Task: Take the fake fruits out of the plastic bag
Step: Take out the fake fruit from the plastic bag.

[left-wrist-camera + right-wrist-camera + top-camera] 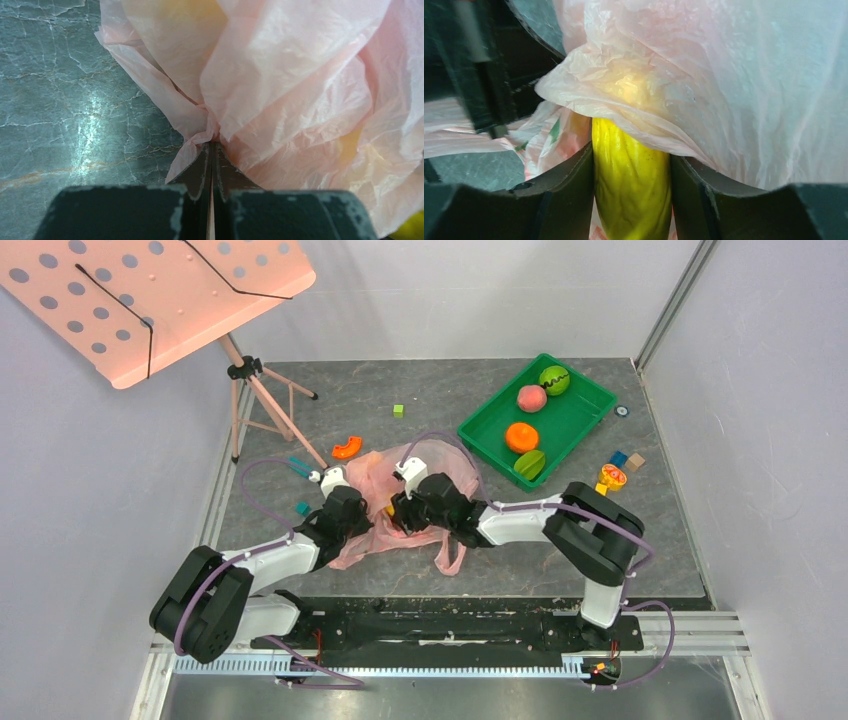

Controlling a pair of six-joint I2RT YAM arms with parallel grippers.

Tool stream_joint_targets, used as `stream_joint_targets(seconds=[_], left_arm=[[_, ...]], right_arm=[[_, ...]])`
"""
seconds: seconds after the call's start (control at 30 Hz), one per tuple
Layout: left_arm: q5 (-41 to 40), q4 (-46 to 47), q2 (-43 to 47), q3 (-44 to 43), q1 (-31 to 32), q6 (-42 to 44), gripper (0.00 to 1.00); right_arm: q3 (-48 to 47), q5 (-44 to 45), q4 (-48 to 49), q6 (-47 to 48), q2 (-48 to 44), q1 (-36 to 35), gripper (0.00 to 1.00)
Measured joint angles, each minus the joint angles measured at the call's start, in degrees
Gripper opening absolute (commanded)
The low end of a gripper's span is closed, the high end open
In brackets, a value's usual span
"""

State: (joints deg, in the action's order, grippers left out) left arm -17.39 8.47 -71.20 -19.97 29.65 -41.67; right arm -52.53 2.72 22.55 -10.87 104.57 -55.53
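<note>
At the middle of the bench (450, 390), just ahead of both arms, the plastic bag (378, 468) lies crumpled, pink and see-through, with one loop handle trailing toward the near edge. A yellow fake fruit (631, 195) sits at an opening in the film. In the right wrist view its upper part is under the film and its lower part is bare. It looks long and ridged, banana-like, but I can't be sure.

My right tool (630, 155) grips that fruit, one finger against each side, reaching in from the right. My left tool (212, 147) is closed on a gathered pinch of film at the bag's left side, jaws together with a thin strip of pink between them. The bag bunches out from that pinch. More yellow shows through the film in the left wrist view; I can't tell what it is.

Back right, right beside the bag, a green tray (578, 412) holds a green ball with a black wavy line (555, 379), a pink peach (531, 397), an orange fruit (521, 437) and a green piece (530, 464). Near the bag's back-left side lies an orange curved piece (347, 447). Further back is a small green cube (398, 410). Right of the tray sit a few small blocks (627, 460). Back left stands a pink perforated music-stand panel (160, 300) on a tripod.
</note>
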Motion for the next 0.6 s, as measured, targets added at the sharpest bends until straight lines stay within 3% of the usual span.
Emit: stream_joint_targets(seconds=[0.6], left_arm=[[0.0,-2.1,2.0,0.1,0.1,0.0,0.02]], right_arm=[[6.9,-0.3,-4.1,0.2,-14.1,0.0,0.49]])
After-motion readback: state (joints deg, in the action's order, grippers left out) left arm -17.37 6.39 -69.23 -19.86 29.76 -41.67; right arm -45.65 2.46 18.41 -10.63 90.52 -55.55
